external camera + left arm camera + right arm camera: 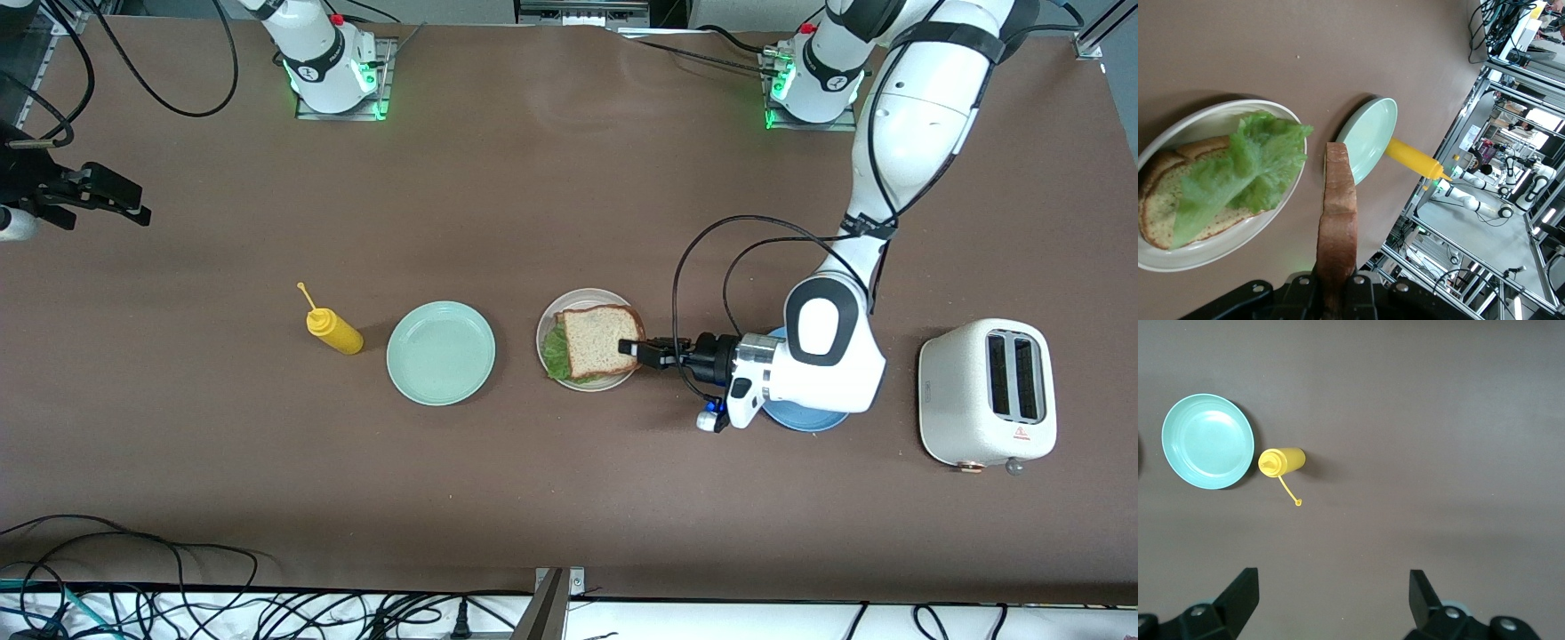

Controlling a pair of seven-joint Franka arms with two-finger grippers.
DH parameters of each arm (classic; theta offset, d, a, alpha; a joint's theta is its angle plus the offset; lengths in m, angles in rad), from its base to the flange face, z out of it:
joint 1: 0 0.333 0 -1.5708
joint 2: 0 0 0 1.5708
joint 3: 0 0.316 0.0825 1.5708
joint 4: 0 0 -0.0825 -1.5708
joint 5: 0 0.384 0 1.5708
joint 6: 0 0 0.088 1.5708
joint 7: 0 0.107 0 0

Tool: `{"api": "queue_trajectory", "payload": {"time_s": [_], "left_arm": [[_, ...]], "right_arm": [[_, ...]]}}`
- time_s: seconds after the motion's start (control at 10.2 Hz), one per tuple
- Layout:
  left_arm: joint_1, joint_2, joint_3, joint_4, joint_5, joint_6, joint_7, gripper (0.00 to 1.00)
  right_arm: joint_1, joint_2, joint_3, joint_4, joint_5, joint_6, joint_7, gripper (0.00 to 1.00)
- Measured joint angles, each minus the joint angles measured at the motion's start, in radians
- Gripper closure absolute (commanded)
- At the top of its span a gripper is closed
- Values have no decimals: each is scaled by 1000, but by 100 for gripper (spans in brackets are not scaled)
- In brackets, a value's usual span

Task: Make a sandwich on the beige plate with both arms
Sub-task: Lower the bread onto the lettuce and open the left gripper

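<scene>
The beige plate (569, 304) sits mid-table and holds a bread slice (1178, 200) with a crinkled green lettuce leaf (556, 352) on it. My left gripper (633, 348) is shut on the crust edge of a second bread slice (597, 338) and holds it flat over the plate, a little above the lettuce (1251, 167). In the left wrist view this held slice (1338, 220) shows edge-on between the jaws, with the plate's rim (1211, 253) beside it. My right gripper (140, 204) waits open and empty over bare table at the right arm's end; it also shows in the right wrist view (1335, 597).
A mint-green plate (440, 353) and a yellow squeeze bottle (333, 329) lie beside the beige plate toward the right arm's end. A blue plate (805, 418) lies under the left arm's wrist. A white toaster (987, 391) stands at the left arm's end.
</scene>
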Motion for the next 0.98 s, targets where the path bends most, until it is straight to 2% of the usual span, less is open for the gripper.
{"api": "queue_trajectory", "payload": {"time_s": [0.49,0.98], "left_arm": [[-47,5,0,-34,-10,86,3,100],[-49,9,1,-77,-10,107,79,100]], "right_arm": [[0,0,1,0,0,-1,0,0],[0,0,1,0,0,-5,0,0]]}}
